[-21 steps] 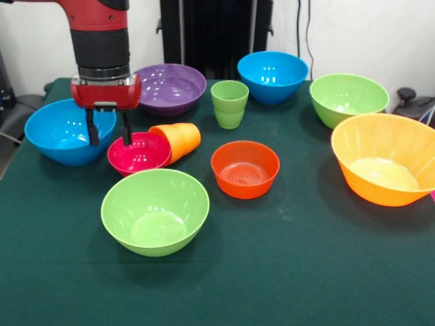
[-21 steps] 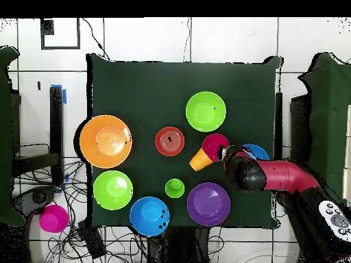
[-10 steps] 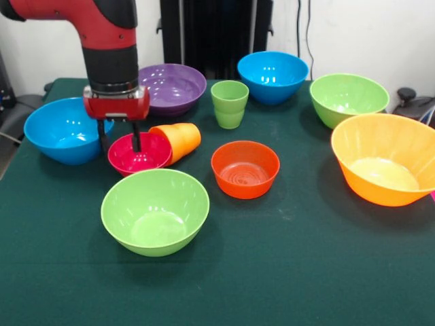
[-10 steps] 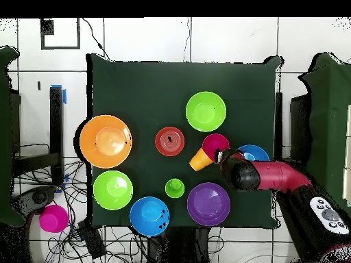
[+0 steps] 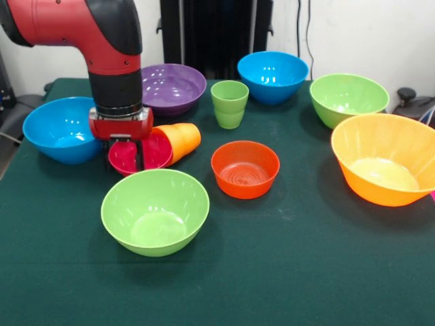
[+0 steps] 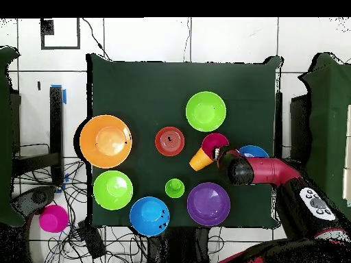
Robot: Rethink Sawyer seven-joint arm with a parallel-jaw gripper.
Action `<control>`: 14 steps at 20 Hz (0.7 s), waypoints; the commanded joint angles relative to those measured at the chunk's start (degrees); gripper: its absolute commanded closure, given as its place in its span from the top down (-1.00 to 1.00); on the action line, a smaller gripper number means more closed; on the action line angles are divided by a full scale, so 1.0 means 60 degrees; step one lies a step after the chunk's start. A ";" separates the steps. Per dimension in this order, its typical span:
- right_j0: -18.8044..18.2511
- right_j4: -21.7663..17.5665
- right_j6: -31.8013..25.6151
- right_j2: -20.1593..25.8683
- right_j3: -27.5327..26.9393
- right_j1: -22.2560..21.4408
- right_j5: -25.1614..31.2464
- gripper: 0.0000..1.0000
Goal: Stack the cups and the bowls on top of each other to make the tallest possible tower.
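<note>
One claw reaches down into the magenta bowl, fingers wide apart straddling its rim; the tipped orange cup leans against this bowl.

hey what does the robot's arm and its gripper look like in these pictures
The arm is glossy red with thick rounded links and a black wrist section ringed by a silver band. The gripper has a boxy red body with a small grey panel and two thin dark fingers. No cables show on the arm.
</note>
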 commanded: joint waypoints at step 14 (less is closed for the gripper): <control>0.0447 -0.0317 0.0564 -0.0383 -0.1318 0.1043 -0.0846 -1.00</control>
